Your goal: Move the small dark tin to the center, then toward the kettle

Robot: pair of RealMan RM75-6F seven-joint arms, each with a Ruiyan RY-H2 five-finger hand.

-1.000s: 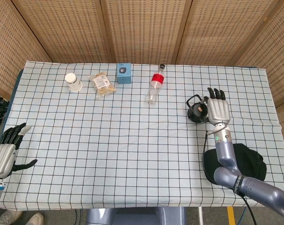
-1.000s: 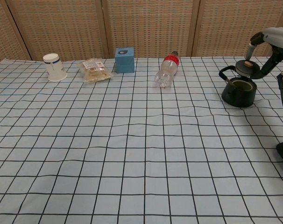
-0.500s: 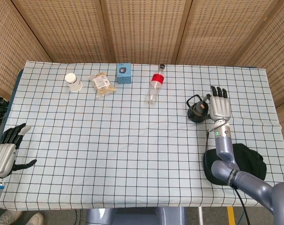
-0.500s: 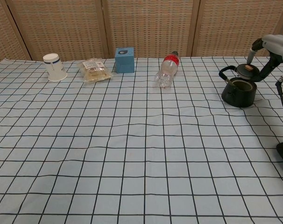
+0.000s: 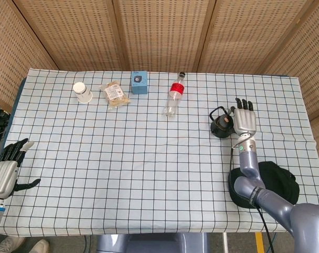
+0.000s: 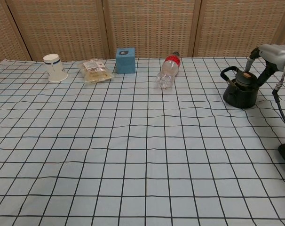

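Your right hand (image 5: 245, 121) has come down, and the dark lid (image 6: 246, 75) it carried above the kettle (image 6: 240, 92) now sits on it. The checked table (image 5: 149, 158) is open across its middle. A black bundle (image 5: 275, 179) lies at the near right edge, and a bottle (image 5: 173, 99) lies toward the far edge. I cannot tell whether your right fingers still pinch the lid, or which item is the small dark tin. Your left hand (image 5: 7, 171) hangs spread and empty at the left edge.

Along the far edge of the checked tablecloth (image 5: 149, 158): white paper cup (image 5: 82, 92) standing, snack packet (image 5: 115, 94), blue box (image 5: 139, 83), plastic bottle (image 5: 173, 98) lying flat. Black cap (image 5: 278, 179) at right edge.
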